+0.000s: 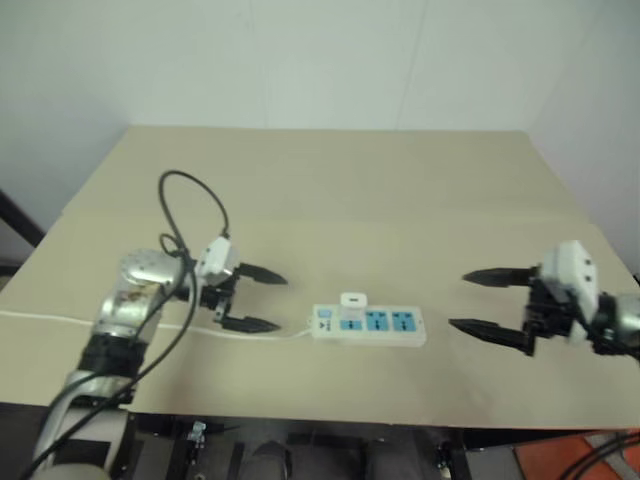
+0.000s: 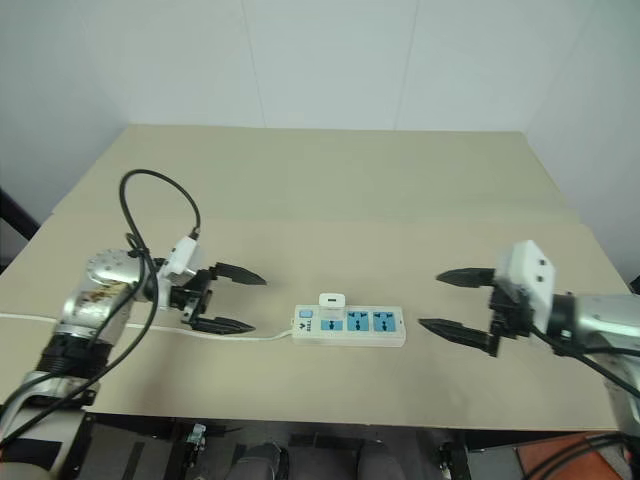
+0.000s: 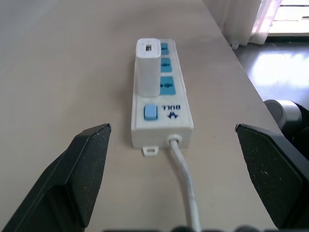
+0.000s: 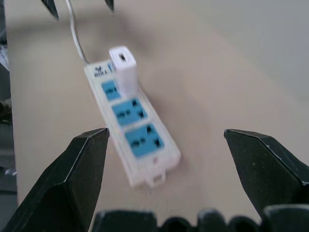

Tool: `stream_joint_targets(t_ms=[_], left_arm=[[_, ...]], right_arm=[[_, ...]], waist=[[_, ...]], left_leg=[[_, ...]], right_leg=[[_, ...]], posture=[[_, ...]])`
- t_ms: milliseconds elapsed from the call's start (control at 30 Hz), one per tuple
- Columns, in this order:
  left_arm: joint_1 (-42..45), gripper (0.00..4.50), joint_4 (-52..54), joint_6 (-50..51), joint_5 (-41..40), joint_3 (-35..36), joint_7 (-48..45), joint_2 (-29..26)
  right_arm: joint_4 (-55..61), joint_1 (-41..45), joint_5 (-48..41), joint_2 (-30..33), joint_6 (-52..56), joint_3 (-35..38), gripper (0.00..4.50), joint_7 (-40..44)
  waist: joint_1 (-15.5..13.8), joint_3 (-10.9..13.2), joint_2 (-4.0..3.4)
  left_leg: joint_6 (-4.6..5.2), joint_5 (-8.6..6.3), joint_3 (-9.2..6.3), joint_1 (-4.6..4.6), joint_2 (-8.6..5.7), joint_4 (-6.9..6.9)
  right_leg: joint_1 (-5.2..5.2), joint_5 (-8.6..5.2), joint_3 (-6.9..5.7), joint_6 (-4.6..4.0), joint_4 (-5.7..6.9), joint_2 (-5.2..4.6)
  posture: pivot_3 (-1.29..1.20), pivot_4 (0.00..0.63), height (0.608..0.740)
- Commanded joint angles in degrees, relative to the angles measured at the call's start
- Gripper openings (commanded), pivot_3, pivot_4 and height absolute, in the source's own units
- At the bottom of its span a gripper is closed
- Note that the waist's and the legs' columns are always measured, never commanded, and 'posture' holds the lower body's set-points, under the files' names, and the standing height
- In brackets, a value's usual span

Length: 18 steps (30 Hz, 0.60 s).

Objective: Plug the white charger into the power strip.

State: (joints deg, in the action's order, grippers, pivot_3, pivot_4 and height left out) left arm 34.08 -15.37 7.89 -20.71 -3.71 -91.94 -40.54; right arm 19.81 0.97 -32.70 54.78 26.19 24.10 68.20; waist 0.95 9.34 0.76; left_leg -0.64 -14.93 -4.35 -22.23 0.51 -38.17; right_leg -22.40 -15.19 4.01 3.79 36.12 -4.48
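The small white cube-shaped charger (image 3: 148, 67) already stands upright in a blue socket of the long white plastic power strip (image 1: 368, 326) on the beige worktop (image 1: 330, 190), near the front edge, so the plugging looks done, while the left gripper (image 1: 252, 298) and the right gripper (image 1: 482, 301), one at each end of the strip, have wide-open jaws holding nothing.

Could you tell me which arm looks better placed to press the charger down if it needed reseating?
Probably the left. The left gripper, open, sits closer to the white charger, which stands upright in the power strip at its cord end. The right gripper, also open, is farther off.
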Motion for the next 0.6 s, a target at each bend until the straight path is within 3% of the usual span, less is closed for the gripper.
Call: stream_joint_targets(t_ms=[33,267,600], left_arm=[[0.30,4.49,4.17,3.03,-2.02,2.72,0.44,-3.68],[-1.41,4.49,6.19,5.50,-3.17,4.55,1.72,-6.97],[-3.01,4.49,9.43,7.03,-4.26,4.07,3.62,-6.31]], right_arm=[[1.93,-4.43,-1.26,1.77,-0.25,8.49,4.50,1.69],[4.53,-9.87,-2.21,1.94,2.09,14.67,4.50,0.66],[4.95,-10.01,-1.62,2.18,1.87,13.50,4.50,-0.76]], waist=[[-0.06,0.01,0.01],[0.08,0.02,0.01],[-0.09,0.02,0.02]], left_leg=[[0.00,0.00,0.00,0.00,0.02,0.00],[0.00,0.00,0.03,0.06,0.05,0.00],[0.00,0.00,0.05,0.05,0.06,0.00]], right_leg=[[0.00,0.00,-0.01,0.00,0.00,0.01],[0.05,0.00,0.00,-0.01,0.02,0.02],[0.06,0.00,0.00,-0.01,0.02,0.02]], posture=[[0.00,0.150,0.740],[0.00,0.150,0.740],[0.00,0.150,0.740]])
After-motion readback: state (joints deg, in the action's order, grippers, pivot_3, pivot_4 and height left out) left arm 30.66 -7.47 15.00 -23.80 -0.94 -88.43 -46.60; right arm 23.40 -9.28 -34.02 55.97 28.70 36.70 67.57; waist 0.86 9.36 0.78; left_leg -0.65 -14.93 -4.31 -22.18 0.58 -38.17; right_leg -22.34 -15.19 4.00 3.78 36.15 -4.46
